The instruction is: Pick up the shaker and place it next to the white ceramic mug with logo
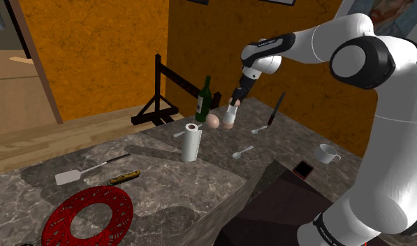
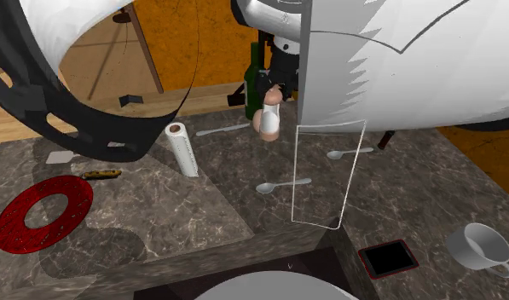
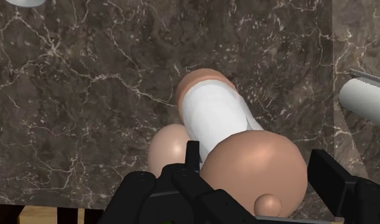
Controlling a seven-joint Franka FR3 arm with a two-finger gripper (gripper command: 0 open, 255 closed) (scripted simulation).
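The shaker (image 1: pixel 230 117) has a white body and a tan round cap (image 3: pixel 255 168). It stands upright at the far middle of the dark marble counter (image 1: pixel 165 175), right beside a tan egg (image 1: pixel 212 121). My gripper (image 1: pixel 234 102) comes down on it from above, and its black fingers (image 3: pixel 192 158) clasp the cap from both sides. The shaker (image 2: pixel 269 119) sits at counter level or barely above it; I cannot tell which. The white mug (image 1: pixel 328 154) stands far off toward the shoulder view's right, near the counter's edge, and is also the white mug (image 2: pixel 482 247) in the second exterior view.
A green bottle (image 1: pixel 205 99) stands just behind the egg. A paper towel roll (image 1: pixel 191 142) stands upright nearer the front. Two spoons (image 1: pixel 243 152) (image 1: pixel 260 129) lie between shaker and mug. A red-cased phone (image 1: pixel 302 168) lies by the mug. A red ring trivet (image 1: pixel 88 215) and a spatula (image 1: pixel 88 171) lie at the left.
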